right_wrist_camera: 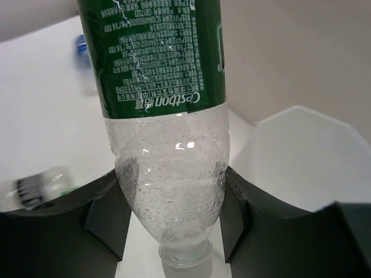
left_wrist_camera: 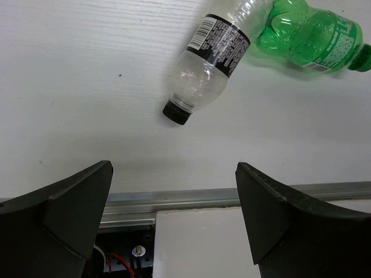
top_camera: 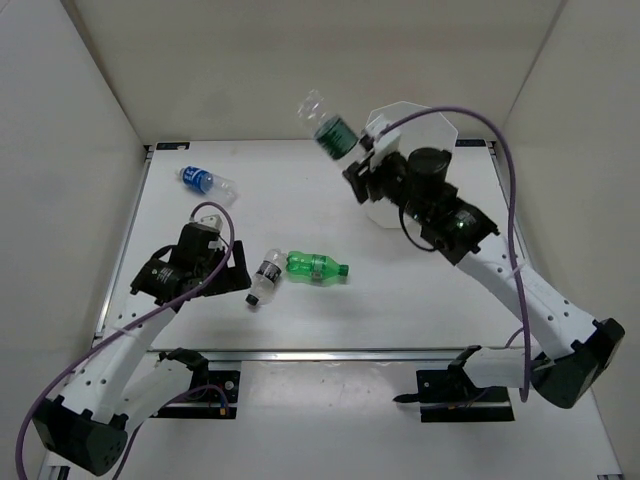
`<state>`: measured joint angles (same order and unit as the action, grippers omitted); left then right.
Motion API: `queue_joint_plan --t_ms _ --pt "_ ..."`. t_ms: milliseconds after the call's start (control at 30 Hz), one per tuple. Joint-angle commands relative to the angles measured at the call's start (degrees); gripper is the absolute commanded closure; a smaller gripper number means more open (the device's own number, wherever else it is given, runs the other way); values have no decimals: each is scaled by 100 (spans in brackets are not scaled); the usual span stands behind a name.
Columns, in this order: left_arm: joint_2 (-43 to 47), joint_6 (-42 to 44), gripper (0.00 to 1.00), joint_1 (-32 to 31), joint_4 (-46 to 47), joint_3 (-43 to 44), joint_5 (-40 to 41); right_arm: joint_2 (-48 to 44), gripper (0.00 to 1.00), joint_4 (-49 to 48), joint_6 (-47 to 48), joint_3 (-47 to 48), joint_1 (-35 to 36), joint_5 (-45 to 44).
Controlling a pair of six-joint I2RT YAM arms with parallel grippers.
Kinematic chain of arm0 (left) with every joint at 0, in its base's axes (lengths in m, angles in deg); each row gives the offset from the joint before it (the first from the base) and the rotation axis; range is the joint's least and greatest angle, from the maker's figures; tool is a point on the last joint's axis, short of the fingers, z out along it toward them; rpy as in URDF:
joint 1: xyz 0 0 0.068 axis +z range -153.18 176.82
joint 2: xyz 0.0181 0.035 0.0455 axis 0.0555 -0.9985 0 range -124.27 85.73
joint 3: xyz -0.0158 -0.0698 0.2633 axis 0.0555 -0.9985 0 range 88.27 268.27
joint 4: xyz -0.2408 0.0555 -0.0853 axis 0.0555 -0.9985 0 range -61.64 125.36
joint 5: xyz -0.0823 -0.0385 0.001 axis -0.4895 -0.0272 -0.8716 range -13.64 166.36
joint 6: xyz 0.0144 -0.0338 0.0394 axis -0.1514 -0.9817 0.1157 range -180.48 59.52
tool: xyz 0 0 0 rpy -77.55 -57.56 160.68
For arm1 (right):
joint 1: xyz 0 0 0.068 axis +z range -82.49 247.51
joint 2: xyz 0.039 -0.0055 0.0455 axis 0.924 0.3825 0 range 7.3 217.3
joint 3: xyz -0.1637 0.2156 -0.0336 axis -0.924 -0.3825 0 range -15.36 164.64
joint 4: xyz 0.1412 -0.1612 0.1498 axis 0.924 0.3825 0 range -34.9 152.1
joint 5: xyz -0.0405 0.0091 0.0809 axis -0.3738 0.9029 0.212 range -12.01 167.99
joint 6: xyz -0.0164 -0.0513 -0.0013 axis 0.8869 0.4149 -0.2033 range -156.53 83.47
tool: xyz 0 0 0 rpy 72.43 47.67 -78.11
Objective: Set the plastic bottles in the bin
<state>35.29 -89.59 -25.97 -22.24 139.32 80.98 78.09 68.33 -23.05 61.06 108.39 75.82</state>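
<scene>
Top external is showing the right pincer gripping the green-labelled bottle aloft near the bin. Left wrist is revealing the left pincer gaping open.

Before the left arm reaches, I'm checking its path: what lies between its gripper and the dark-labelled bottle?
Nothing: the left wrist view shows bare table between left gripper and dark-labelled bottle.

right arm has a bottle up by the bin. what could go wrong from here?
1. The right gripper pinches the green-label bottle near its neck, body sticking out; it may pivot or slip.
2. In the top view that bottle looks left of the bin, not over it; releasing now likely misses.
3. The open left gripper faces the dark-label bottle, which touches the green bottle; a grab could roll that one away.
</scene>
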Motion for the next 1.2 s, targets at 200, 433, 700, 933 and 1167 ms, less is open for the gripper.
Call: queue_joint_plan --t_ms 200,433,700,933,1167 --pt "-475 256 1 -51 592 -112 -119 1480 70 -751 94 1182 -2381 858" --pt "-950 466 1 -51 1067 -139 -243 2027 28 -814 -178 1542 -3050 1456" --pt "-1697 871 1 -130 1550 20 -322 1790 1 -473 -170 1937 -2990 1106" --pt "-2058 1073 1 -244 1981 -148 -445 693 1 1081 -1880 1394 -3349 -197" --pt "-2654 1205 1 -384 2394 -183 -629 -810 1 2286 -2956 -505 -5002 367"
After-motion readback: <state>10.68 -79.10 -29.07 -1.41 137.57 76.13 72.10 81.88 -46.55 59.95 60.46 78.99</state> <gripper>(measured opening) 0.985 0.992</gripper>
